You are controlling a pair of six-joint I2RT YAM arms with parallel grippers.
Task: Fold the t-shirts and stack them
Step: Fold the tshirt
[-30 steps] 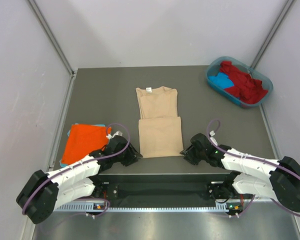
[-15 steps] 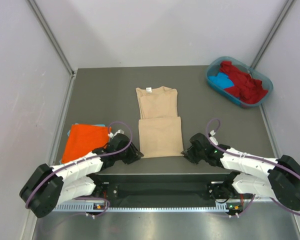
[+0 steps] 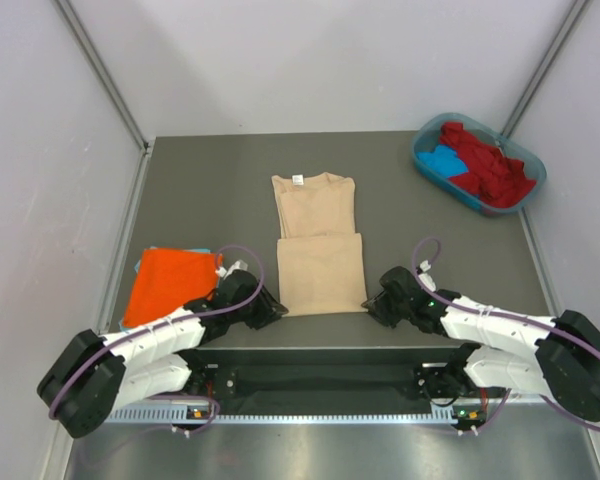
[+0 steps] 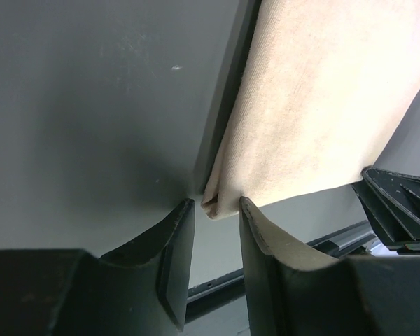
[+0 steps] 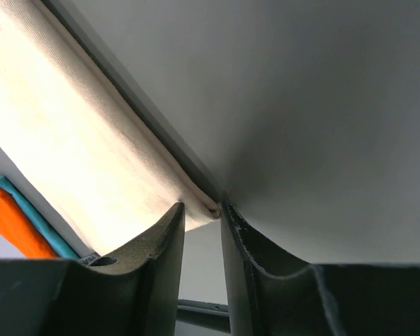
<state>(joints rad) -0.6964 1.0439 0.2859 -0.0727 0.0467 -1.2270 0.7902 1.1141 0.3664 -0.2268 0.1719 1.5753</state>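
The beige t-shirt [image 3: 320, 250] lies in the middle of the table, its lower half folded up, white neck label at the far end. My left gripper [image 3: 270, 308] is at its near left corner. In the left wrist view the fingers [image 4: 215, 204] are narrowly open with the cloth corner [image 4: 220, 203] between the tips. My right gripper [image 3: 372, 308] is at the near right corner, also narrowly open [image 5: 203, 208] around the folded edge [image 5: 77, 140]. A folded orange t-shirt [image 3: 170, 280] lies at the left on a blue one.
A teal-blue tub [image 3: 420, 150] at the far right corner holds a red t-shirt [image 3: 490, 165] and a blue one [image 3: 442, 160]. Grey walls enclose the table on three sides. The table's near edge lies just behind both grippers.
My left gripper has barely moved at the shirt's near left corner. The right gripper has barely moved. The shirt lies as before.
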